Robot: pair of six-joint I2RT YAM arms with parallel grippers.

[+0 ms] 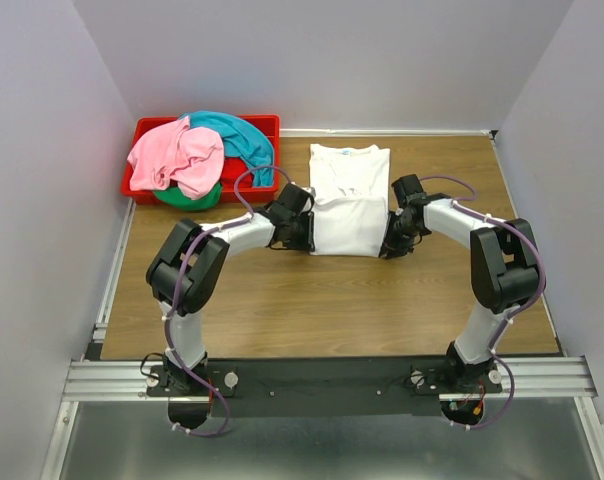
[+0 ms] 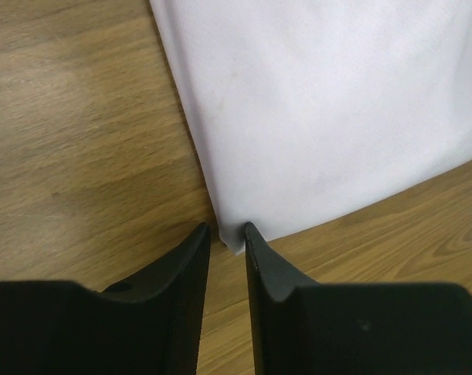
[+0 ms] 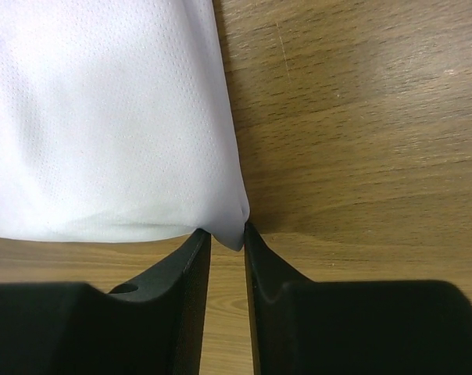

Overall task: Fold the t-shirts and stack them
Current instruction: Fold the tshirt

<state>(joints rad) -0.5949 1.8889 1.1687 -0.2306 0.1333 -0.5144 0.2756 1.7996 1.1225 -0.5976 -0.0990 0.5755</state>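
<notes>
A white t-shirt [image 1: 347, 200] lies partly folded in the middle of the wooden table. My left gripper [image 1: 307, 232] is at its near left corner. In the left wrist view the white t-shirt [image 2: 337, 101] has its corner tip between my left gripper [image 2: 227, 228] jaws, against one finger with a gap to the other. My right gripper [image 1: 392, 240] is at the near right corner. There the white t-shirt [image 3: 103, 117] corner fills the narrow gap of my right gripper [image 3: 227, 230], touching both fingertips.
A red bin [image 1: 264, 121] stands at the back left, holding a pink t-shirt [image 1: 172, 155], a teal t-shirt [image 1: 237, 135] and a green t-shirt [image 1: 187, 197] in a heap. Bare wood [image 1: 332, 300] lies between the white shirt and the arm bases. Grey walls enclose the table.
</notes>
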